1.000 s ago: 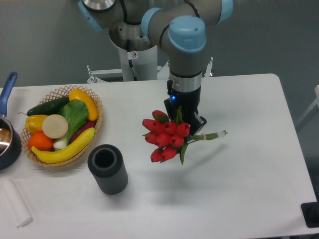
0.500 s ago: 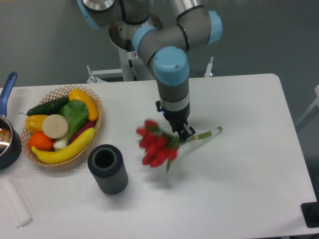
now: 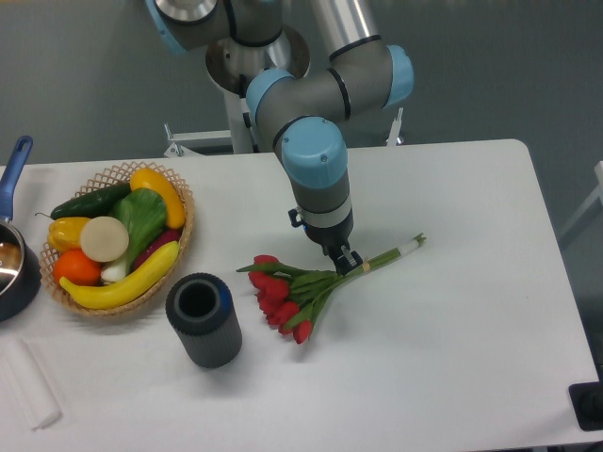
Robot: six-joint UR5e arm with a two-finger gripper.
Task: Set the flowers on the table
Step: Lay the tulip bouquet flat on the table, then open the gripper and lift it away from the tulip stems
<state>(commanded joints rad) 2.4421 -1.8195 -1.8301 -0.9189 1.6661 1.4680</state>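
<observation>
- lying flat on the table (image 3: 452,311): the flowers (image 3: 300,288), red heads fanned toward the lower left, green stems running up and to the right to a pale cut end near the table's middle.
- pressed down at the stems just right of the leaves: the gripper (image 3: 346,263), fingers closed around the stems of the flowers where the bunch narrows (the fingertips themselves small and dark, hard to separate from the stems).
- rising from the gripper: the grey and light-blue arm (image 3: 316,160), wrist pointing straight down, then bending back toward the base (image 3: 252,113) at the far edge of the table.
- standing upright just left of the tulip heads, apart from them: a dark cylindrical cup (image 3: 203,318), open mouth up.
- farther left, behind the cup: a wicker basket (image 3: 121,174) filled with fruit and vegetables, among them a banana (image 3: 122,280), an orange (image 3: 76,267), a cucumber (image 3: 89,200) and a yellow pepper (image 3: 68,231).
- cut off by the left edge: a dark pan (image 3: 15,268) with a blue handle (image 3: 14,162), touching or nearly touching the basket (cannot tell which).
- at the lower left corner of the table: a pale translucent block (image 3: 26,381), lying flat.
- at the lower right corner of the view: a small dark object (image 3: 589,405), at the table's right edge.
</observation>
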